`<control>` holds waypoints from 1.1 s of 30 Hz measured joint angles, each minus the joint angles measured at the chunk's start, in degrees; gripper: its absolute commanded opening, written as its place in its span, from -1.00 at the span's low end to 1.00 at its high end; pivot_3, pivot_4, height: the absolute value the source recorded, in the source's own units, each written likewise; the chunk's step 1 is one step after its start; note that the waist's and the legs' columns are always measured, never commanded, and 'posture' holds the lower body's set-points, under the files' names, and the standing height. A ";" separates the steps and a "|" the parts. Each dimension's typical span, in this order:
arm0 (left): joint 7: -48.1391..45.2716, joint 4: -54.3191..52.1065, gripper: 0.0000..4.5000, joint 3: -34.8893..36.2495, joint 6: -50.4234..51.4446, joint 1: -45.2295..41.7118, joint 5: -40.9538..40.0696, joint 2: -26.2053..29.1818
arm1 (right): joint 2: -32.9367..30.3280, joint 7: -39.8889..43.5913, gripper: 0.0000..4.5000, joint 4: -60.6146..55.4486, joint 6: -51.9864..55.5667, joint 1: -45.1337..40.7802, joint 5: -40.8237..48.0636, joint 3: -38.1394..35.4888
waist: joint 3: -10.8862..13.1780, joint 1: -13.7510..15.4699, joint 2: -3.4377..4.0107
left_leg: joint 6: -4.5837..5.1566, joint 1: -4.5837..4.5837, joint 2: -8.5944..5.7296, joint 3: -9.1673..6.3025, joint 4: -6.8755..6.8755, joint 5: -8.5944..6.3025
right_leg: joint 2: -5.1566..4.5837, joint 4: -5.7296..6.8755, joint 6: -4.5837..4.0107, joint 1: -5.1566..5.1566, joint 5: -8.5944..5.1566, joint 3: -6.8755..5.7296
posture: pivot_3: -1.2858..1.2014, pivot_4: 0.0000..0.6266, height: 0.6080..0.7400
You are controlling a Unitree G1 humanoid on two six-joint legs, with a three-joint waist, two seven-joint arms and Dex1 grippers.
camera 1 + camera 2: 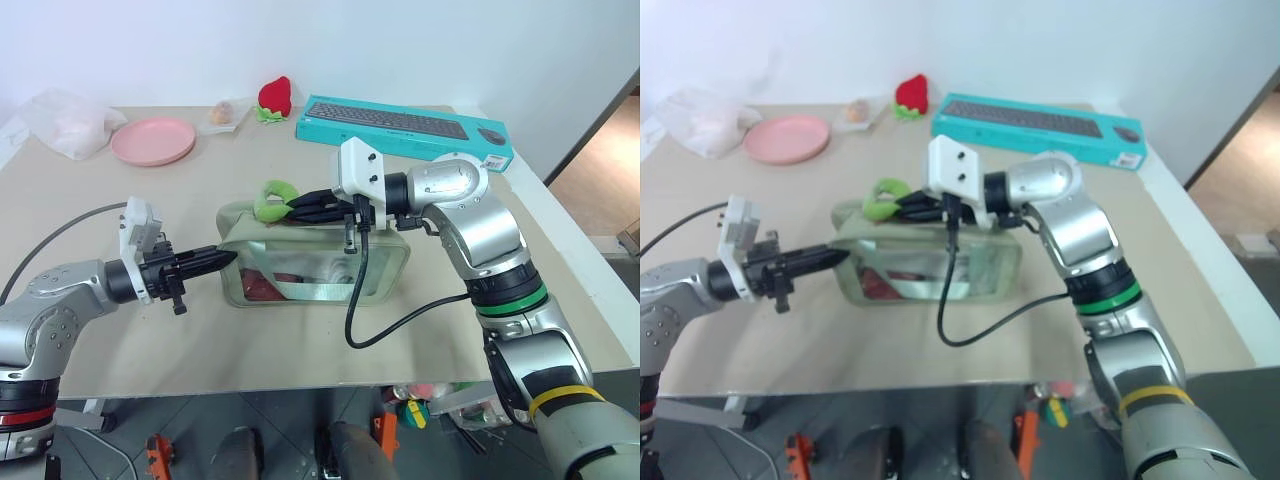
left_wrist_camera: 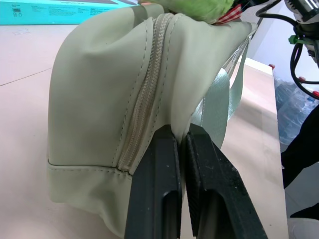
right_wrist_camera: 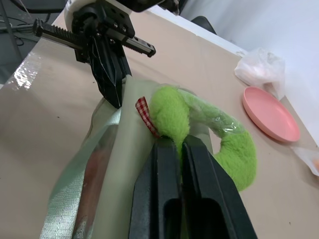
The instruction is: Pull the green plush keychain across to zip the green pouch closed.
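Note:
The pale green pouch [image 1: 320, 262] lies mid-table, its clear window facing me and the zipper [image 2: 144, 94] running along its top. My left gripper [image 1: 225, 258] is shut on the fabric at the pouch's left end, the fingers [image 2: 154, 184] pinching it beside the zipper's end. The lime-green plush keychain [image 1: 272, 198] sits curled on top near that same end, a small red checked tag beside it. My right gripper [image 3: 180, 142] reaches in from the right along the top and is shut on the keychain [image 3: 169, 112].
At the back stand a teal keyboard box [image 1: 405, 128], a red strawberry plush [image 1: 275, 97], a pink plate [image 1: 153, 140] and a clear plastic bag [image 1: 65, 122]. A black cable [image 1: 370, 320] hangs from my right wrist across the pouch front.

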 measured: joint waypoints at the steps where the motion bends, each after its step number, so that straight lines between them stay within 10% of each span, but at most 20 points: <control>1: 0.02 0.00 -1.00 0.00 0.00 0.00 0.00 0.00 | 0.01 0.00 -0.98 0.00 0.00 0.00 0.01 -0.01 | 0.00 0.00 0.00 | 0.00 0.00 0.00 0.00 0.00 0.00 | 0.00 0.00 0.00 0.00 0.00 0.00 | 0.03 -0.52 1.00; 22: -0.14 -1.10 -1.00 0.13 -0.14 0.98 -0.37 -0.85 | -30.01 -4.23 -0.98 1.92 2.10 12.57 -1.74 -16.77 | 0.02 0.04 0.03 | 0.03 0.10 -0.20 0.08 -0.03 -0.01 | -0.05 -0.04 0.03 0.04 -0.03 0.09 | 0.03 -0.52 1.00; 33: -0.41 -1.04 -1.00 -1.11 0.10 0.55 -0.68 -0.94 | -24.50 -6.52 -0.98 -3.73 4.27 26.83 -6.69 -5.58 | 0.00 -0.65 0.01 | -0.08 0.26 -0.03 0.08 -0.10 -0.01 | 0.14 0.05 -0.01 0.06 -0.06 0.18 | 0.03 -0.52 1.00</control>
